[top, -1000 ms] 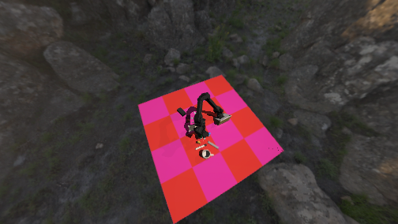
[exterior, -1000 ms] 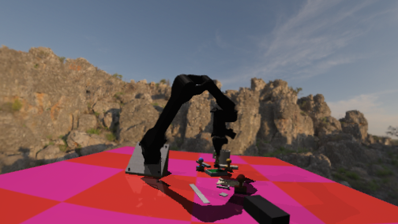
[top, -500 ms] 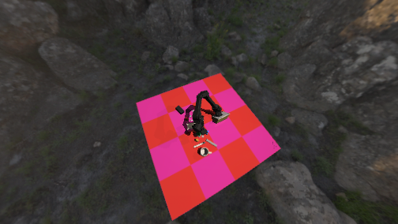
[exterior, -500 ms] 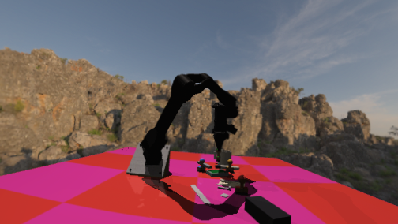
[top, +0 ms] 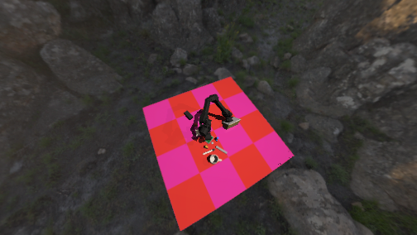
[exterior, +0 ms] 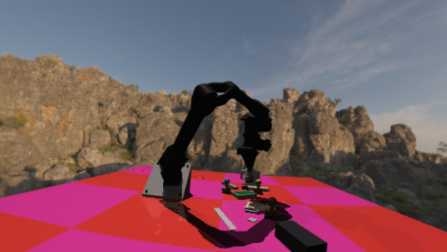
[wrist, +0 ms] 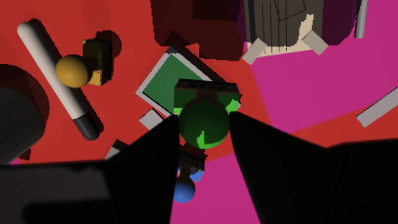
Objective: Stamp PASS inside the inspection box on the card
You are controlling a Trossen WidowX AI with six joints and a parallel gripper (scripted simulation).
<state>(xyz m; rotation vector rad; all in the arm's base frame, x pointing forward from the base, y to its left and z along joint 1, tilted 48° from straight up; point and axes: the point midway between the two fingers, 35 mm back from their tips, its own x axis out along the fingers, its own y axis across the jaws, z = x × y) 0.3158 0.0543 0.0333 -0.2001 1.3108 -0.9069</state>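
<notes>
My gripper [wrist: 204, 121] [exterior: 249, 168] is shut on the green-knobbed stamp [wrist: 204, 125] and holds it upright above the bench. In the wrist view the stamp's block overlaps the near right corner of the green ink pad [wrist: 169, 80] [exterior: 244, 194]; in the exterior view the gripper is above the pad. The stamp's lower face is hidden. The card [wrist: 306, 31] lies beyond the pad at the upper right of the wrist view, mostly in shadow. Part of a box outline [wrist: 283, 19] shows on it; I can make out no print in it.
A yellow-knobbed stamp [wrist: 73, 71] and a white pen with a black end [wrist: 52, 75] lie left of the pad. A blue-knobbed stamp [wrist: 183, 191] [exterior: 227, 180] is on its near side. A mug [top: 213, 159], a black block [exterior: 301, 236] [top: 188, 115] and a pale strip [exterior: 224, 218] are nearby.
</notes>
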